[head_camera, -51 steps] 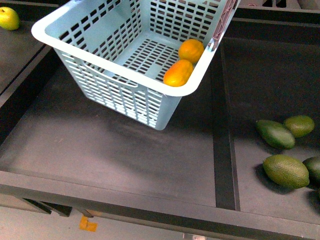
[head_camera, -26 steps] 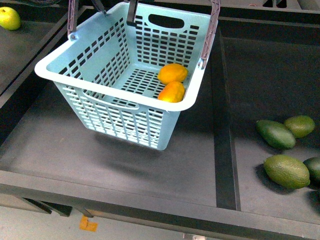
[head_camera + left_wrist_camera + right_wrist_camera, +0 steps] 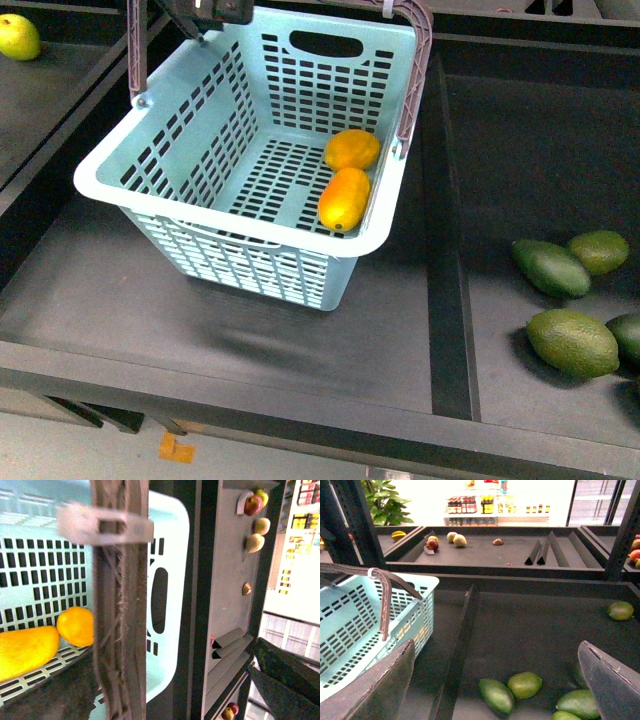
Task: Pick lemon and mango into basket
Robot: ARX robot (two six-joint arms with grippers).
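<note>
The yellow-green fruit (image 3: 18,36) lay far to the left of the basket (image 3: 190,140), on a separate dark shelf section. The basket sat tilted over the middle bay of the dark shelf (image 3: 150,290), its two brownish-grey handles (image 3: 412,70) raised together above it. At the top of the front view, over the basket's far left corner, a dark part of the left tool (image 3: 205,12) showed where the handles met; in the left wrist view the handles ran right across the lens with a white clip (image 3: 105,525) around them, but whether the tool was clamped on them could not be told. Inside the basket, against its right wall, the lemon (image 3: 352,149) lay on the slotted floor, and the mango (image 3: 344,198) lay just in front of it, the two touching or nearly so. To the right of the basket, past a divider, dark green fruits (image 3: 571,341) lay in the next bay. In the right wrist view the right tool (image 3: 500,680) hung with its fingers (image 3: 385,687) set wide apart, holding nothing, above those green fruits and to the right of the basket.
</note>
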